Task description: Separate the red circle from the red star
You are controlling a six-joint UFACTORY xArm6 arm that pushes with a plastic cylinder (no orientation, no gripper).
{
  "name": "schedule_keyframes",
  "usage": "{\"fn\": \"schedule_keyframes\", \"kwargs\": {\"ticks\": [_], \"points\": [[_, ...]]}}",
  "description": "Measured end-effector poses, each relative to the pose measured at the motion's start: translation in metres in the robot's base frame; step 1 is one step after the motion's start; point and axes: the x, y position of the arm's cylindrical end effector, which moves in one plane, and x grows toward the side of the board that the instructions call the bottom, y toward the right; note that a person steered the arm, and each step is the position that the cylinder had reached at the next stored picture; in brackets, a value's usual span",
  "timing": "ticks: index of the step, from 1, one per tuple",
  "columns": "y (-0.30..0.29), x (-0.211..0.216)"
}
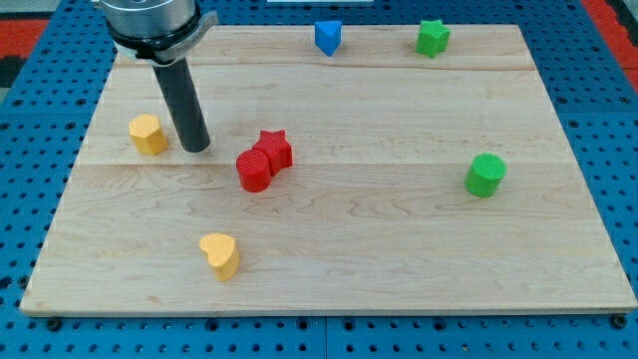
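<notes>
The red circle (254, 171) and the red star (274, 150) sit touching, left of the worktop's (399, 249) middle; the pair's long axis runs from near-left to far-right, the circle at the nearer end. My tip (195, 149) rests on the worktop just left of them, apart from both, with a yellow block (149, 134) near its other side. I carry no gripper, only this rod, so nothing is grasped.
</notes>
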Motion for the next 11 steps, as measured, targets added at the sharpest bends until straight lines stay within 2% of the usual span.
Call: {"fn": "schedule_keyframes", "kwargs": {"ticks": [1, 2, 3, 4, 5, 6, 7, 8, 9, 11], "points": [[0.016, -0.022], [0.078, -0.06], [0.154, -0.053], [0.088, -0.042], [0.049, -0.01], [0.047, 0.048], [0.068, 0.053], [0.009, 0.073], [0.065, 0.095], [0.22, 0.068]]}}
